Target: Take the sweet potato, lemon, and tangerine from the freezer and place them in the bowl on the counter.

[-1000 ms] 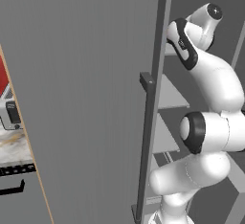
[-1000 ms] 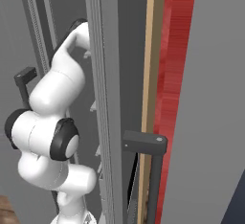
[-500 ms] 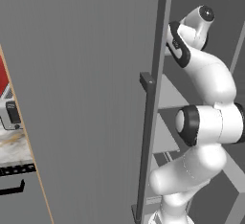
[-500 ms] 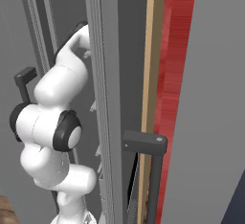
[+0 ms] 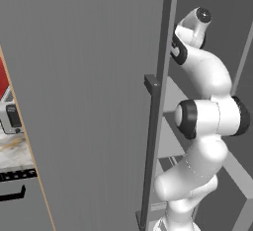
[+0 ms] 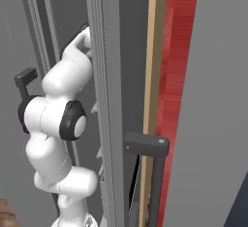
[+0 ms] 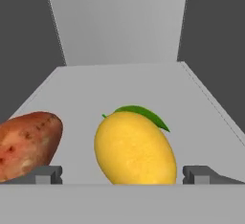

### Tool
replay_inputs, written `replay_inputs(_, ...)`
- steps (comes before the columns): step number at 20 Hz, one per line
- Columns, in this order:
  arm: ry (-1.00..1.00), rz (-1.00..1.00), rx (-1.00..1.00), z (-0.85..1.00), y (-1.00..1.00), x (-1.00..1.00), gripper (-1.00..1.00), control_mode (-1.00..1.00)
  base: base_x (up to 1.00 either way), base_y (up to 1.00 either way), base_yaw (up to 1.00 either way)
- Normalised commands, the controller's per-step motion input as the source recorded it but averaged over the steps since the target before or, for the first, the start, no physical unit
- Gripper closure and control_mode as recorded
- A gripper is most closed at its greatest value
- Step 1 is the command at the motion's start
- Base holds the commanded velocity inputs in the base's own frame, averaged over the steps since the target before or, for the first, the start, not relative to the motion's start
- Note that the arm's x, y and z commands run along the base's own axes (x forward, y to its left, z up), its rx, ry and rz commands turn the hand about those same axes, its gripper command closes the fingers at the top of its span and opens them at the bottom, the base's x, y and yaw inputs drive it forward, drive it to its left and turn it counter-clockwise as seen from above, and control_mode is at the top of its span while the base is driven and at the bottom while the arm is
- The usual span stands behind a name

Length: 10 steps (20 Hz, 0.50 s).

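Item: gripper (image 7: 122,175), jaws spread fully wide, holding nothing. Between its fingertips we find the lemon (image 7: 134,149), green leaf behind, lying on a grey shelf (image 7: 143,84) inside the freezer (image 5: 89,77). Just beside it, at the hand view's left: the sweet potato (image 7: 26,144). Risk, as we judge it: a skewed closing could squeeze the rounded lemon out, or a fingertip could nudge the sweet potato.
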Motion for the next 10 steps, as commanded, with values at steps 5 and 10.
replay_inputs(5,0.00,0.00,0.00,0.00,-0.01,0.28,-1.00,-1.00,0.00,0.00,0.00)
replay_inputs(10,0.03,0.00,0.00,0.00,0.00,0.09,-1.00,-1.00,0.00,0.00,0.00)
